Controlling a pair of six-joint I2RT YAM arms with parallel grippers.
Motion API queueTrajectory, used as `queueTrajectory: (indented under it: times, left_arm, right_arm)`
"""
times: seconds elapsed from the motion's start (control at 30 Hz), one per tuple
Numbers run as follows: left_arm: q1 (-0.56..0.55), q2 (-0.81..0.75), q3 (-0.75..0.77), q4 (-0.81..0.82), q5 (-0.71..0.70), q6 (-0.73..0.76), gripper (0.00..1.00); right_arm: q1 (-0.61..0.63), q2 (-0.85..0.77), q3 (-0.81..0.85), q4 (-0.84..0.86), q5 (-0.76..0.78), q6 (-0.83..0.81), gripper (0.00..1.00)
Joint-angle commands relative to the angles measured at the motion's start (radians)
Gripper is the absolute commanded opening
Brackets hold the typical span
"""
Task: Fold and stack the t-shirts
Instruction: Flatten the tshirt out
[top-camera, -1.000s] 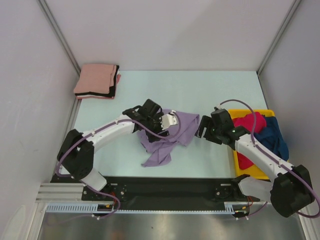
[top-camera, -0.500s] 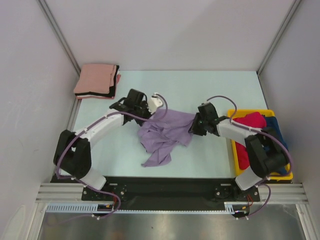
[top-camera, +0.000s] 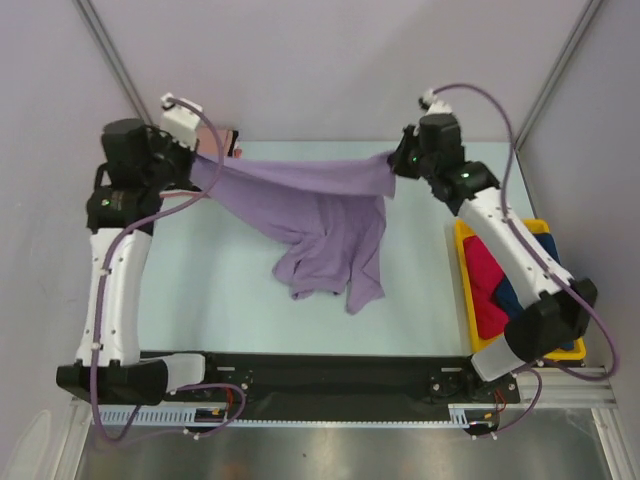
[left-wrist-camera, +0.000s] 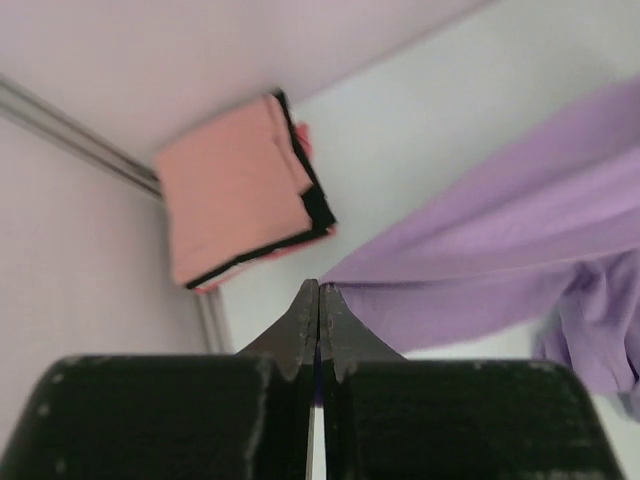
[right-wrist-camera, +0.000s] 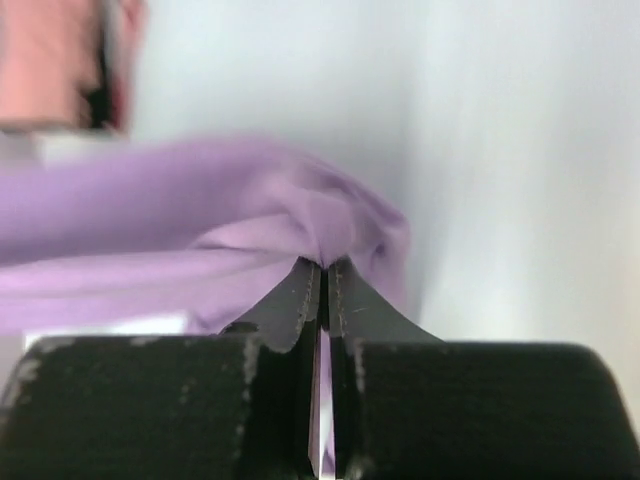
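Betw white walls (top-camera: 350, 60): pale-green table (top-camera: 200, 290), lavender t-shirt (top-camera: 330, 225)

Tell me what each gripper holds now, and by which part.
The lavender t-shirt: the left gripper pinches one end of its stretched edge, the right gripper the opposite end.

One lavender shirt (top-camera: 330, 215); one folded pile (left-wrist-camera: 235, 200), seemingly two or three shirts; one yellow bin (top-camera: 463, 262) holding one red shirt (top-camera: 482, 280) and one dark blue shirt (top-camera: 504, 294); two tools, a left tool (left-wrist-camera: 318, 297) and a right tool (right-wrist-camera: 325, 268).
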Motion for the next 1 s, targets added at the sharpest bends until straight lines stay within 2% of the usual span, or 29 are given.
queueTrajectory:
  times: [0.0, 0.1, 0.17, 0.3, 0.37, 0.5, 0.63, 0.73, 0.77, 0.83, 0.97]
  left_arm:
    - [0.038, -0.058, 0.194, -0.161, -0.002, 0.024, 0.0]
    - [0.072, -0.066, 0.378, -0.267, -0.023, 0.039, 0.0]
    - [0.071, -0.092, 0.477, -0.319, 0.015, 0.036, 0.0]
    - [0.072, -0.173, 0.512, -0.355, 0.119, 0.03, 0.0]
    - [0.071, -0.186, 0.533, -0.364, 0.118, 0.036, 0.0]
    - [0.072, -0.18, 0.535, -0.32, 0.029, 0.047, 0.0]
    - [0.071, -0.158, 0.587, -0.311, 0.067, 0.013, 0.0]
    - [0.071, -0.17, 0.554, -0.326, 0.18, -0.011, 0.0]
    - [0.071, -0.181, 0.476, -0.306, 0.197, -0.013, 0.0]
    - [0.071, -0.196, 0.347, -0.263, 0.189, -0.013, 0.0]
    - [0.071, -0.14, 0.256, -0.17, 0.161, 0.004, 0.0]
  right_arm:
    - [-0.006, -0.141, 0.205, -0.117, 0.087, -0.172, 0.0]
    - [-0.001, -0.206, 0.331, -0.163, 0.092, -0.224, 0.0]
    - [0.006, -0.244, 0.4, -0.191, 0.113, -0.247, 0.0]
    - [0.015, -0.318, 0.532, -0.232, 0.135, -0.272, 0.0]
    - [0.015, -0.326, 0.619, -0.241, 0.13, -0.281, 0.0]
    - [0.015, -0.309, 0.682, -0.224, 0.075, -0.255, 0.0]
    - [0.022, -0.304, 0.721, -0.208, 0.015, -0.226, 0.0]
    - [0.022, -0.296, 0.704, -0.177, 0.058, -0.263, 0.0]
    - [0.02, -0.287, 0.693, -0.168, 0.079, -0.273, 0.0]
    - [0.022, -0.229, 0.691, -0.163, 0.066, -0.281, 0.0]
    - [0.008, -0.126, 0.707, -0.125, 0.037, -0.277, 0.0]
